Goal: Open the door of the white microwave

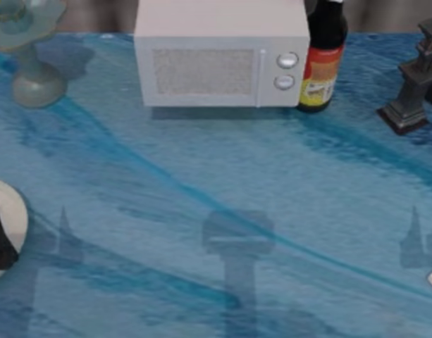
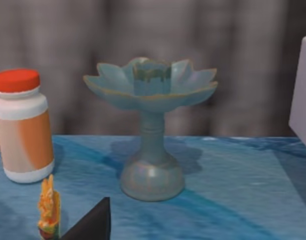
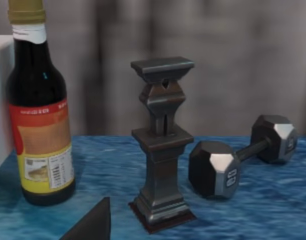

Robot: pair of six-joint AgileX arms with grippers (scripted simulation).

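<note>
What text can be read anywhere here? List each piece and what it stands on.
"80": on the end face of the dumbbell, seen sideways.
Bottle label: print and barcode too small to read.
Pill jar label: no legible words.
Microwave: no lettering visible.

The microwave [image 1: 221, 53] stands at the far middle of the tabletop [image 1: 223, 211], its door [image 1: 200, 72] facing forward with the knobs to the door's right. A bottle [image 1: 323, 56] stands just beside its right side. Farther right are a pedestal [image 1: 415, 77] and a dumbbell [image 3: 241, 156]. At the far left stands a stemmed dish [image 1: 29, 49], a jar [image 2: 21, 126] near it.
</note>
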